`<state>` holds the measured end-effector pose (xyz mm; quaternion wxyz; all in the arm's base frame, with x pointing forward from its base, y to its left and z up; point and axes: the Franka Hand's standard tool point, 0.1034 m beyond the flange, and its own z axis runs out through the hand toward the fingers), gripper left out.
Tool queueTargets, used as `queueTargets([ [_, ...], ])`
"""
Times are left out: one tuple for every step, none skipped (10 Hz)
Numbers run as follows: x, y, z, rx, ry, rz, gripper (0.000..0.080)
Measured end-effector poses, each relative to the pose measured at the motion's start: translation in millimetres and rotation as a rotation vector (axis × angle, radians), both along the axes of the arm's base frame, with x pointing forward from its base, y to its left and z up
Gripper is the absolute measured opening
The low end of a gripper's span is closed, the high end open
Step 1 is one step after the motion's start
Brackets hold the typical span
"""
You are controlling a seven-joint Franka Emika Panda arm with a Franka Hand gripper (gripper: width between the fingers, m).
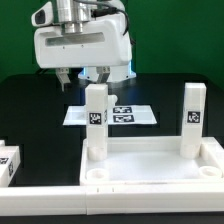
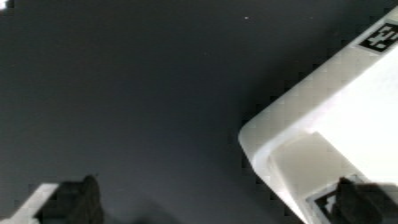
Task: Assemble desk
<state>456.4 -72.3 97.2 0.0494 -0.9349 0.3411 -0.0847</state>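
The desk's white tabletop panel (image 1: 150,160) lies with its raised rim up at the front of the exterior view. Two white square legs with tags stand upright in its far corners, one (image 1: 95,125) at the exterior view's left and one (image 1: 192,120) at the right. A third leg (image 1: 8,163) lies loose at the far left edge. My gripper (image 1: 82,76) hangs open above and behind the left upright leg, holding nothing. In the wrist view the gripper (image 2: 214,208) spans dark table. The white tabletop's rounded corner lies beside one dark finger (image 2: 356,200).
The marker board (image 1: 110,114) lies flat on the black table behind the tabletop, under the gripper. A long white border rail (image 1: 100,208) runs along the front edge.
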Motion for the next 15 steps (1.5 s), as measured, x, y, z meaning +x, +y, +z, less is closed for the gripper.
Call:
queueTargets([
  [-1.4, 0.7, -1.1, 0.011, 0.012, -0.001, 0.0649],
  [-5.6, -1.0, -3.5, 0.013, 0.015, 0.01, 0.0649],
  [-21.0, -5.5, -12.2, 0.057, 0.048, 0.0, 0.0649],
  [-37.1, 1.7, -20.2, 0.161, 0.135, 0.002, 0.0649],
  [-47.3, 10.6, -23.5, 0.245, 0.219, -0.021, 0.0649],
  [-51.5, 20.0, -24.4, 0.284, 0.297, -0.028, 0.0649],
  [-52.5, 21.8, -24.3, 0.33, 0.341, -0.011, 0.0649],
  [-54.0, 21.0, -24.3, 0.392, 0.4, -0.014, 0.0649],
  [-53.9, 19.1, -26.3, 0.432, 0.441, -0.011, 0.0649],
  [-60.1, 16.5, -35.2, 0.465, 0.461, 0.099, 0.0649],
  [-70.0, 14.3, -38.7, 0.513, 0.495, 0.181, 0.0649],
  [-77.5, 9.9, -43.7, 0.549, 0.521, 0.208, 0.0649],
  [-78.9, 7.7, -43.5, 0.561, 0.522, 0.17, 0.0649],
  [-84.3, 9.3, -41.0, 0.602, 0.569, 0.183, 0.0649],
  [-83.9, 8.9, -43.3, 0.637, 0.604, 0.184, 0.0649],
])
